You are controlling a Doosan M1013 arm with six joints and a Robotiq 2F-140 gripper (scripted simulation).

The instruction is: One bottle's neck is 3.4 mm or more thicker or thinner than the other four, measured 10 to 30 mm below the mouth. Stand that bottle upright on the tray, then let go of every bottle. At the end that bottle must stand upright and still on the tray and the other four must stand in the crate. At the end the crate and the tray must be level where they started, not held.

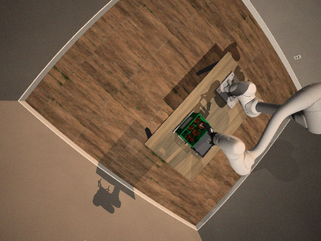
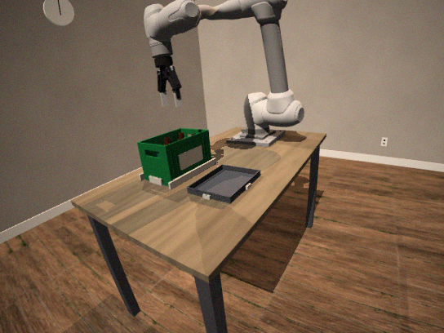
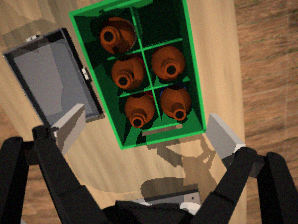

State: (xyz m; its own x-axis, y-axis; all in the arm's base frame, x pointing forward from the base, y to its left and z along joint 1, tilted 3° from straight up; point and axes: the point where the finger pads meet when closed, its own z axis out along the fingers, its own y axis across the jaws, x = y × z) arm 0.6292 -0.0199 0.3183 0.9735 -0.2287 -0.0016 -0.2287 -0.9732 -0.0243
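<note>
The green crate stands level on the table. In the wrist view, brown bottles fill its left column: one at the top, one in the middle, one at the bottom. The right column holds a middle bottle and a bottom bottle; its top compartment shows none. Neck differences cannot be told. The dark grey tray lies level beside the crate, empty. My gripper is open and empty, well above the crate.
White strips stand along the crate's base. Small light blocks touch the tray's outside. The arm's base plate is on the same wooden table, beyond the crate in the exterior view.
</note>
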